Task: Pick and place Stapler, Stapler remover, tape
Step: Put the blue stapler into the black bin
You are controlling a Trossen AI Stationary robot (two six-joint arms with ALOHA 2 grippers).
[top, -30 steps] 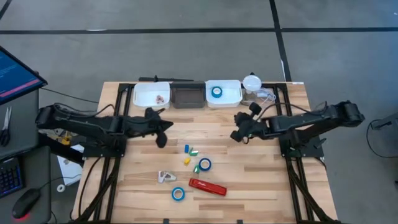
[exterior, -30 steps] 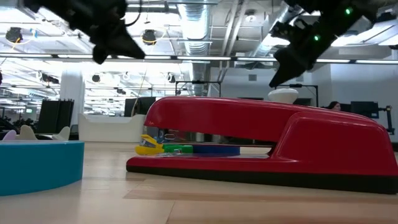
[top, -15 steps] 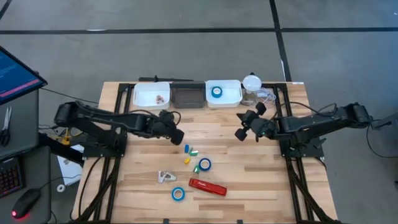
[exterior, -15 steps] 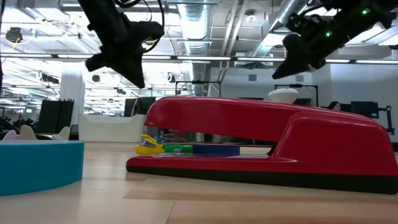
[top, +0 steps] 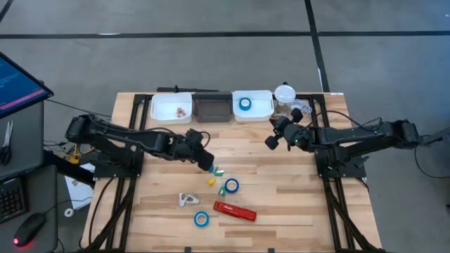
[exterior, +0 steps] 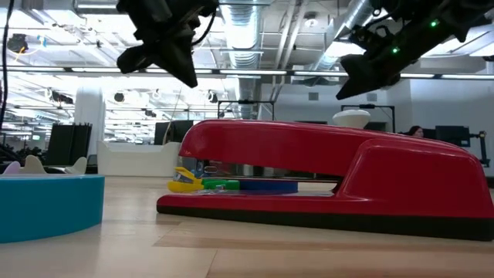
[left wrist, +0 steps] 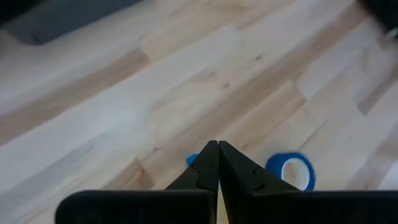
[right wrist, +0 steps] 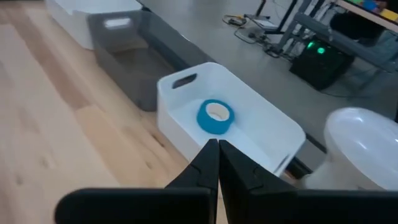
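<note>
The red stapler (top: 234,211) lies on the table near the front edge and fills the low view (exterior: 332,177). One blue tape roll (top: 231,186) lies just behind it, and another (top: 202,218) to its left. A third roll (right wrist: 215,116) lies in the right white bin (top: 261,107). The pale stapler remover (top: 187,199) lies left of the stapler. My left gripper (top: 208,162) is shut and empty, above the table beside the small coloured bits (top: 213,171). My right gripper (top: 270,141) is shut and empty, in the air in front of the right white bin.
At the far edge stand a white bin (top: 171,107) holding small items, a grey bin (top: 212,109) and the right white bin. A white round object (top: 284,92) and cables sit at the far right corner. Bare wood lies between the two grippers.
My left gripper has gone toward the table's right and near edges, ending by the coloured bits. My right gripper has drawn back a little toward the far edge and the right white bin. The items on the table have not moved.
</note>
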